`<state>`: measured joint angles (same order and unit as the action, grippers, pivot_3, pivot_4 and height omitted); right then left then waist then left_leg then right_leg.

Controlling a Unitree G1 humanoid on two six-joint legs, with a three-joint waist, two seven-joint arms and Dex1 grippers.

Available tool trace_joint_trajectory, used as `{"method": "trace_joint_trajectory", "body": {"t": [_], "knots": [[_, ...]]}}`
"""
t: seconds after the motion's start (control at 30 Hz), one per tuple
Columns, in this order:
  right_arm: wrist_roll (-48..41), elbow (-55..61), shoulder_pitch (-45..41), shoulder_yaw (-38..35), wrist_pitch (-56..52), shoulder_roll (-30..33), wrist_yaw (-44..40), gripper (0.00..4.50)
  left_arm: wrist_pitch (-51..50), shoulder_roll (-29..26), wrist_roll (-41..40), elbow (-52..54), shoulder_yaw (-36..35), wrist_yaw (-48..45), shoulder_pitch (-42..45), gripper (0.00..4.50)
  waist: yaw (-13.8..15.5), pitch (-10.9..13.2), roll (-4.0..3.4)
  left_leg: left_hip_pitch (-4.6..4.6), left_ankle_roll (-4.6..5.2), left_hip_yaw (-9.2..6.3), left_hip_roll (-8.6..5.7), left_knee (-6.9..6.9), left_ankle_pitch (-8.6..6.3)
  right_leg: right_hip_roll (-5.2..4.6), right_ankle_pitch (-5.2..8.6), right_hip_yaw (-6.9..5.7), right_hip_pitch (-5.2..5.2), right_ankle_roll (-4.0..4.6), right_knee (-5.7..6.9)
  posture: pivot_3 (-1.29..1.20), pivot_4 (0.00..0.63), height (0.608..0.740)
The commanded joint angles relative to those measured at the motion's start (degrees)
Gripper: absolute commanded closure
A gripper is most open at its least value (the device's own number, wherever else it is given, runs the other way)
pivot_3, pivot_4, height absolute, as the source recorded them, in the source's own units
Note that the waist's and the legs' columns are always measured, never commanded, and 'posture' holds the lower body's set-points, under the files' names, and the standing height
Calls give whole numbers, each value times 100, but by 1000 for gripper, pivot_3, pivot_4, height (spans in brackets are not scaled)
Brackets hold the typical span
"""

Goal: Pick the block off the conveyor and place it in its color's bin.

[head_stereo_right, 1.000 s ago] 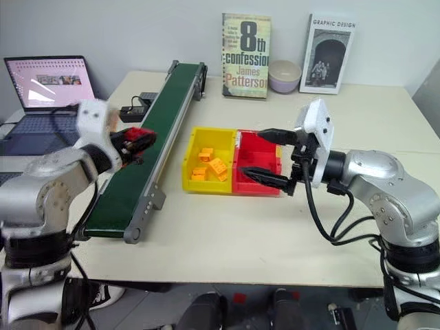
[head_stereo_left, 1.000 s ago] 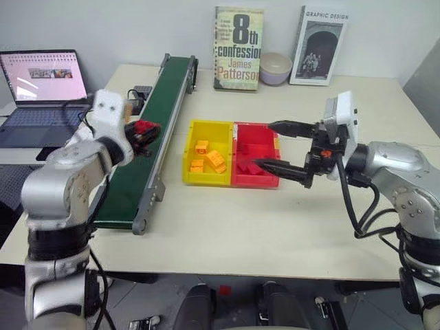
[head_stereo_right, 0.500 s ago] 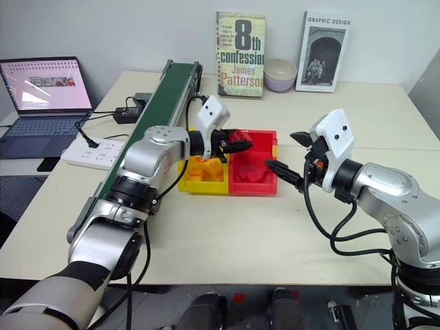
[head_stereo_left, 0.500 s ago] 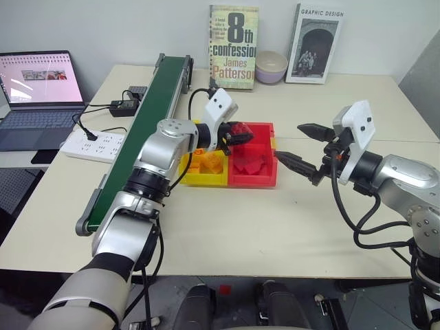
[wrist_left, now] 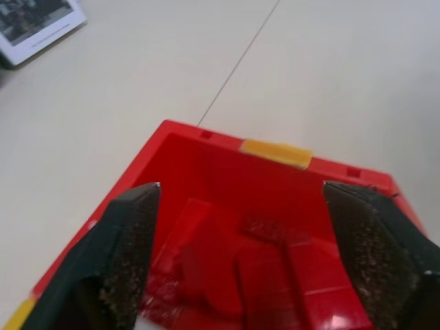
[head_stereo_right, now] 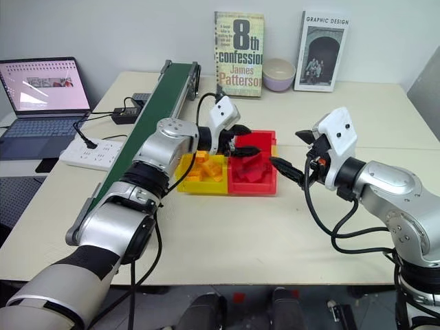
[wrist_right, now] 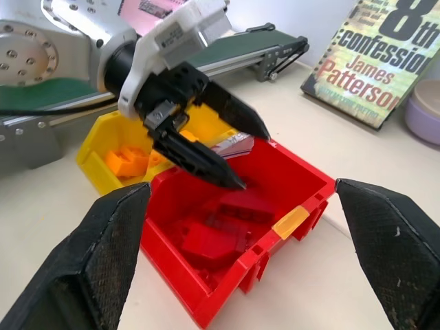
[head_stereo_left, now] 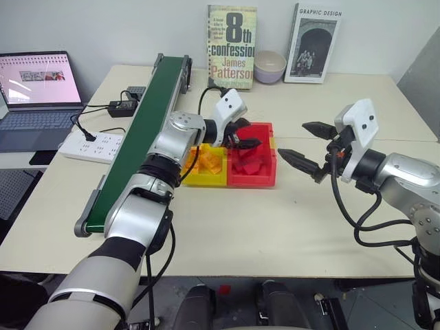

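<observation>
My left pincer [head_stereo_left: 249, 136], fingers spread wide & holding nothing, hangs over the red bin [head_stereo_left: 267, 173], tips pointing nearly level to the right across it. In the left wrist view both fingers [wrist_left: 127, 254] frame the bin's inner walls w/ open space between them. Red bricks [wrist_right: 220, 230] lie heaped on the bin floor, but I cannot tell for sure which brick in the heap is the block.

My right pincer [head_stereo_left: 306, 144], also spread & empty, hovers above the bare worktop [head_stereo_left: 275, 220] just beside the bin's right wall, tips aimed toward it, not touching.

The red bin is joined on its left to a yellow bin [head_stereo_left: 199, 176] w/ orange-yellow bricks [head_stereo_left: 210, 162] inside; the pair sits near the worktop's middle. The conveyor [head_stereo_left: 137, 137] runs from the far edge toward the near-left corner, its green belt bare.

Along the far edge: a paperback [head_stereo_left: 232, 46], a pale bowl [head_stereo_left: 269, 67], a second book [head_stereo_left: 307, 42], all upright or standing against the wall. On the worktop by the left edge: a power strip [head_stereo_left: 93, 145]; off that edge, an open laptop [head_stereo_left: 38, 93] on a lower surface.
</observation>
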<state>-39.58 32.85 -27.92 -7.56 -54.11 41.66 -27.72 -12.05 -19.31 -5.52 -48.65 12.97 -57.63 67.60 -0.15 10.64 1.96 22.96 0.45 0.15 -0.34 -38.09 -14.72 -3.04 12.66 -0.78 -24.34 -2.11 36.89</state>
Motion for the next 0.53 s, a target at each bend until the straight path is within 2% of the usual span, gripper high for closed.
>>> {"method": "trace_joint_trajectory", "body": {"t": [0.03, 0.13, 0.23, 0.4, 0.53], "knots": [[44, -183, -280, 71, 223, 153, -369, 0, -478, -700, -176, 1157, -430, -217, -296, 27, -17, 0, 0, 0, 0, -1, 1, 0, 0, 0, 0, 0, -1, 0, 1, 0, 150, 740], [31, -424, -444, 161, 332, 302, -790, 0, -1438, -1791, -437, 2879, -822, -535, -1255, 27, -131, 3, -6, -4, 0, 1, 7, 4, 0, 3, -1, 5, -4, 1, 5, 0, 150, 740], [-10, -568, -536, 202, 398, 380, -1071, 0, -2331, -2531, -879, 4297, -1297, -631, -2137, 27, -165, 4, -8, -5, 0, -4, 18, 11, 0, -2, 0, 14, -5, 2, 6, 0, 150, 740], [58, -941, -705, 400, 571, 447, -1575, 0, -3314, -3163, -1378, 5484, -2020, -443, -3133, 27, -23, 5, -8, -1, -1, -24, 9, 4, 0, -3, 2, 1, 4, 0, 4, 0, 150, 740], [300, -1346, -867, 606, 831, 390, -1797, 0, -3745, -3248, -1649, 5888, -2492, -81, -3624, 27, -6, 5, -8, -7, -1, -8, 2, -9, 1, -8, 8, 4, 13, -10, -3, 0, 150, 740]]}}
